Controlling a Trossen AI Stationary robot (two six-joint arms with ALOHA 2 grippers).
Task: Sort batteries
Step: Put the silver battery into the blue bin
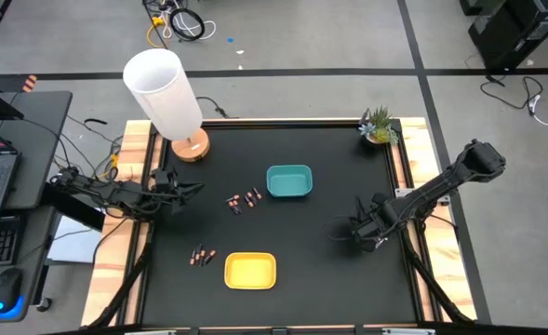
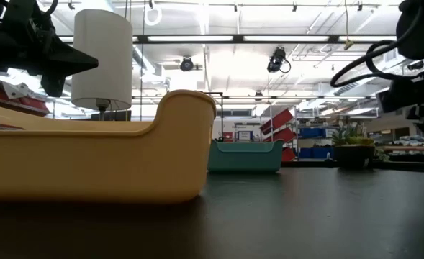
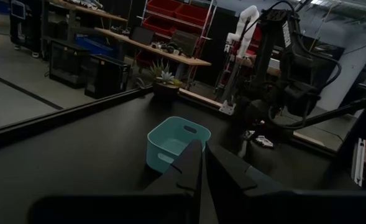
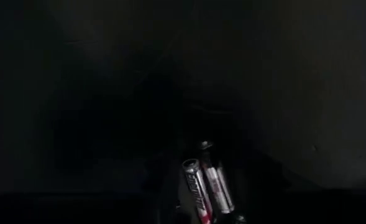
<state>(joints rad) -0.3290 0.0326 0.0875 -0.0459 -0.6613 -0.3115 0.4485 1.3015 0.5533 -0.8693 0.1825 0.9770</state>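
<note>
Two small clusters of batteries lie on the black table: one point(image 1: 243, 200) near the middle, one point(image 1: 202, 255) left of the yellow tray point(image 1: 250, 270). The teal tray point(image 1: 289, 181) stands farther back. My left gripper point(image 1: 197, 189) hovers at the table's left side, shut and empty, pointing toward the teal tray point(image 3: 173, 143). My right gripper point(image 1: 353, 234) is low over the table's right part, tipped down. In the right wrist view two silvery-white batteries point(image 4: 204, 183) with red marks show side by side at its fingertips. My right gripper is open over two silvery-white batteries point(image 4: 196, 186), which lie side by side between its dark fingers on the table. It comes from above, slanting toward the table's left. The fingers barely show.
A white lamp point(image 1: 167, 93) on a wooden base stands at the far left corner, a small potted plant point(image 1: 378, 126) at the far right corner. Bare black table lies between the trays and the right arm. In the low view the yellow tray point(image 2: 89, 162) fills the foreground.
</note>
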